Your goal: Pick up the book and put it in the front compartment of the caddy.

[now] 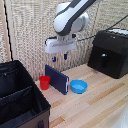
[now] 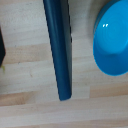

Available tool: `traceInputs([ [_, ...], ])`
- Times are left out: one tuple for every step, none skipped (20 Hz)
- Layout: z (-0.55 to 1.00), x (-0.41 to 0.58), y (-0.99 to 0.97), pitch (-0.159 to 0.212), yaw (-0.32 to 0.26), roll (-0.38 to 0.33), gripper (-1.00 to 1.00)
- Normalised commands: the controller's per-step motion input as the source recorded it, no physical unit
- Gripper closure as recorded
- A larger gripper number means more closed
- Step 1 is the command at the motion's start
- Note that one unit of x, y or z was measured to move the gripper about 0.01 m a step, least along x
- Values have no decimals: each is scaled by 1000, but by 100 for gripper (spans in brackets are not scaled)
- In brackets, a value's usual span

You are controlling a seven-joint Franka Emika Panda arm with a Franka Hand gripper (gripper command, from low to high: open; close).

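One book (image 1: 56, 79) stands upright on the table (image 1: 95, 100) between the red cup (image 1: 45, 82) and the blue bowl (image 1: 78, 86), near the caddy (image 1: 20, 97), while my gripper (image 1: 59, 58) hangs above it, fingers apart, holding nothing.

No legible text, labels, brands or numbers anywhere. Checked book (image 1: 56, 79), caddy (image 1: 20, 100), machine (image 1: 110, 52), arm housing: all blank or too blurred to read.
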Motion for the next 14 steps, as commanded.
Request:
traceInputs([
  [-280,314,0,73,141,-2,-100],
  [-289,303,6,68,144,-12,-100],
  [-291,297,31,63,144,-15,-100],
  [-300,291,17,57,141,0,-100],
  [-311,289,11,45,140,0,-100],
  [-311,294,0,24,145,0,-100],
  [-314,311,0,3,151,0,-100],
  [-311,300,0,0,161,0,-100],
  [-303,283,0,0,165,0,-100],
  [-274,269,0,0,162,0,-100],
  [-263,263,0,-1,164,0,-100],
  [-237,266,0,0,160,0,-100],
  [-226,257,0,0,153,0,-100],
  [-220,243,0,0,152,-2,-100],
])
